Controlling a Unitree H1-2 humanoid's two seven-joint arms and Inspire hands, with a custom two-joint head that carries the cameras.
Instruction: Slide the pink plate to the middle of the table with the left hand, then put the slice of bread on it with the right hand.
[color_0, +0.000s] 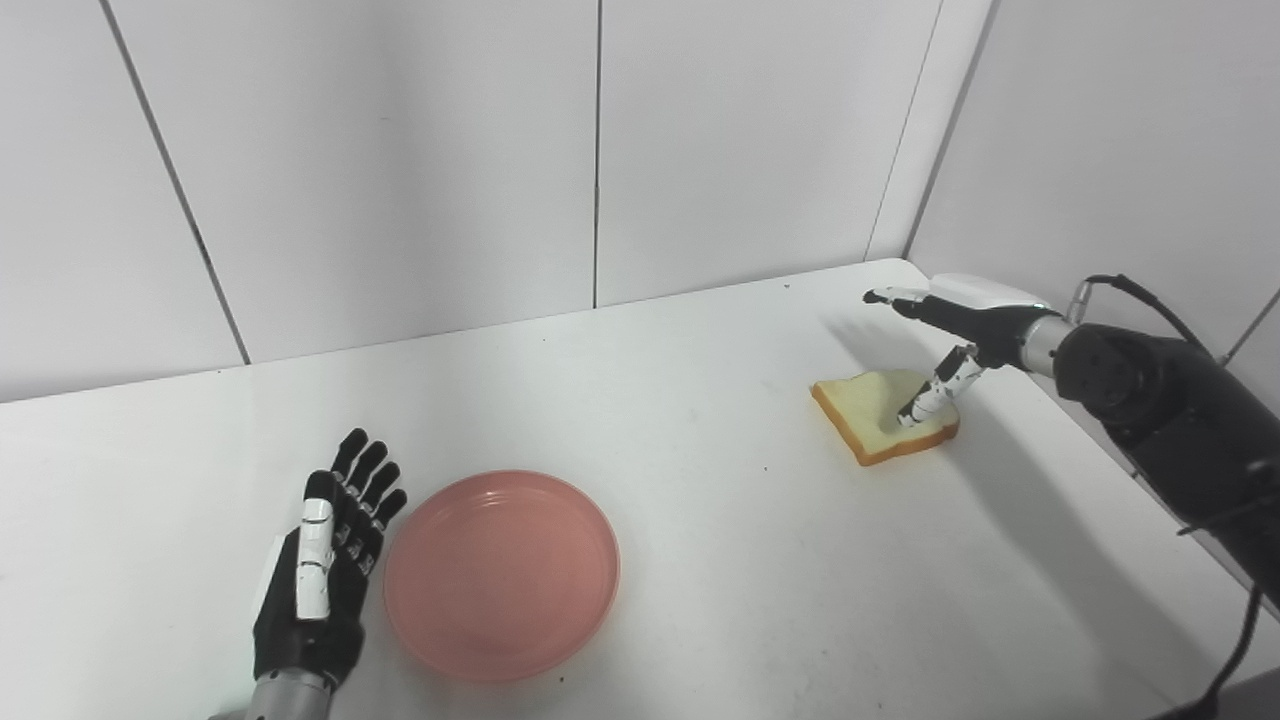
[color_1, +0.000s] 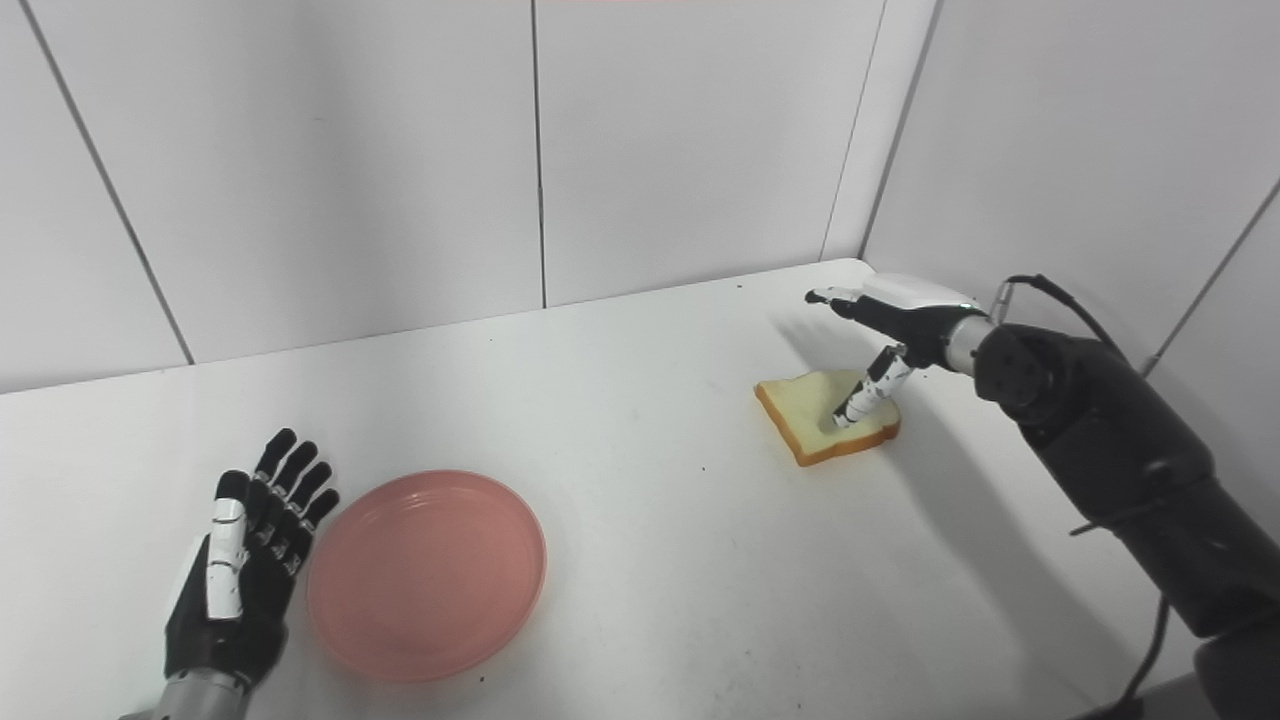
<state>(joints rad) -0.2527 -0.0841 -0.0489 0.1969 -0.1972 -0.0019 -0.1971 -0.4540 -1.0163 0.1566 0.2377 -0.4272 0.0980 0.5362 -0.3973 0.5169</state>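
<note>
A round pink plate (color_0: 500, 572) lies on the white table (color_0: 700, 480), left of the middle near the front. My left hand (color_0: 325, 560) stands open on edge just left of the plate, fingers straight, close to its rim. A slice of bread (color_0: 880, 415) lies flat at the back right. My right hand (color_0: 955, 335) hovers over the bread, open, with its fingers stretched out above the slice and its thumb pointing down, the tip at the bread's top face. In the right eye view the plate (color_1: 427, 572), left hand (color_1: 245, 580), bread (color_1: 825, 415) and right hand (color_1: 890, 330) show the same.
White wall panels close off the back and the right side, meeting at a corner (color_0: 900, 240) just behind the bread. The table's right edge (color_0: 1100, 440) runs under my right forearm.
</note>
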